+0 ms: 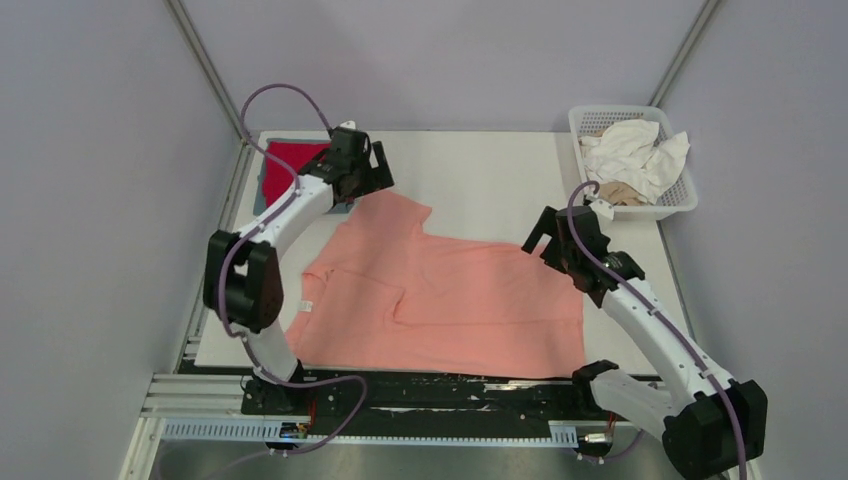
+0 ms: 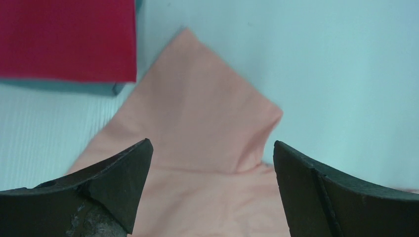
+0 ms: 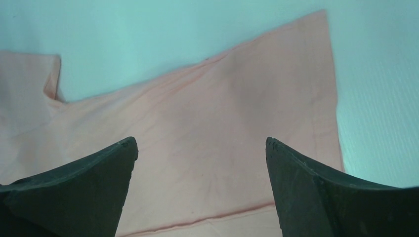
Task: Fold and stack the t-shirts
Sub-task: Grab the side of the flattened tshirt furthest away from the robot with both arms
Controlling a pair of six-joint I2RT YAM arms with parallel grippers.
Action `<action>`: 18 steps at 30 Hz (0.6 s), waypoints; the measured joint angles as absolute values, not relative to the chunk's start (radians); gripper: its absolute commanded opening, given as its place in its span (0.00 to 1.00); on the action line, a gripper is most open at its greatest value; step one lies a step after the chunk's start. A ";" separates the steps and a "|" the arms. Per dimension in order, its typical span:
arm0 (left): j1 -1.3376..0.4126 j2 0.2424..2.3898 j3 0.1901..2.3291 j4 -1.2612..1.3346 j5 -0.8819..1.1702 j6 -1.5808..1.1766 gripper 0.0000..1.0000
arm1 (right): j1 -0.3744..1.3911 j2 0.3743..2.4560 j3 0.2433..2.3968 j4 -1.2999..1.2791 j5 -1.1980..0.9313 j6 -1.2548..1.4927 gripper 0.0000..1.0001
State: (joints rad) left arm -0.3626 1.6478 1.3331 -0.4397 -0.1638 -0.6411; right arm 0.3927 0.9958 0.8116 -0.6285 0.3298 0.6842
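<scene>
A salmon-pink t-shirt (image 1: 450, 300) lies spread on the table, partly folded, one sleeve pointing to the far left. My left gripper (image 1: 366, 187) is open and empty just above that sleeve (image 2: 197, 113). My right gripper (image 1: 540, 243) is open and empty over the shirt's far right part (image 3: 217, 133), near its hem. A folded red t-shirt (image 1: 287, 168) lies on a grey-blue one (image 1: 260, 200) at the far left corner; both show in the left wrist view, the red (image 2: 66, 39) above the grey-blue edge (image 2: 74, 87). White and beige shirts (image 1: 632, 158) fill the basket.
A white plastic lattice basket (image 1: 676, 206) stands at the far right corner of the table. The white table (image 1: 490, 180) ends at a black rail along the near edge. Grey walls close in on both sides.
</scene>
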 measured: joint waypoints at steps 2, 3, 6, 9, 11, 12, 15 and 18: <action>-0.330 1.792 1.471 -0.442 -0.128 -0.596 1.00 | 0.345 1.022 0.806 -0.599 0.294 0.665 1.00; -0.315 1.864 1.543 -0.440 -0.109 -0.577 1.00 | 0.331 1.031 0.801 -0.587 0.281 0.656 1.00; -0.267 2.065 1.748 -0.462 -0.050 -0.532 1.00 | 0.306 1.054 0.777 -0.563 0.239 0.633 1.00; -0.237 2.208 1.881 -0.477 -0.023 -0.488 1.00 | 0.286 1.069 0.755 -0.555 0.200 0.620 1.00; -0.222 2.284 1.944 -0.498 -0.024 -0.468 1.00 | 0.277 1.075 0.746 -0.553 0.179 0.614 1.00; -0.217 2.312 1.965 -0.507 -0.022 -0.464 1.00 | 0.274 1.077 0.743 -0.552 0.172 0.613 1.00; -0.209 2.389 2.025 -0.544 0.024 -0.459 1.00 | 0.270 1.077 0.734 -0.540 0.151 0.607 1.00; -0.209 2.409 2.066 -0.569 0.089 -0.455 1.00 | 0.269 1.077 0.731 -0.531 0.140 0.601 1.00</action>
State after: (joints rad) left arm -0.2089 2.4092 2.0663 -0.5686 0.0891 -0.4545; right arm 0.2687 1.0775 0.7311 -0.5312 0.1402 0.6014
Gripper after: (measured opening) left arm 1.000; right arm 0.998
